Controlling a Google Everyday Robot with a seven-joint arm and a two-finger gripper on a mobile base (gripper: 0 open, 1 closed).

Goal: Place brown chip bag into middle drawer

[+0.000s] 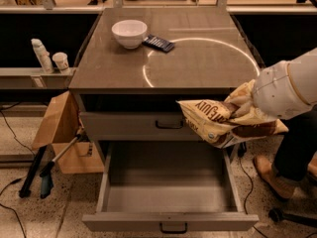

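Observation:
The brown chip bag [218,120] is tan-yellow with a dark brown panel and hangs in the air at the cabinet's right front, over the right side of the middle drawer [168,182]. My gripper [240,108] is shut on the bag's upper middle, and its white arm comes in from the right. The middle drawer is pulled out wide, and its grey floor is bare. Its small dark handle [173,227] shows on the front. The shut grey drawer front [138,125] lies just above it, behind the bag.
A white bowl [129,33] and a small flat dark blue packet [158,43] lie at the back of the cabinet top [163,63]. A cardboard box [62,133] and tools stand at the left on the floor. A person's leg and shoe [275,175] are at the right.

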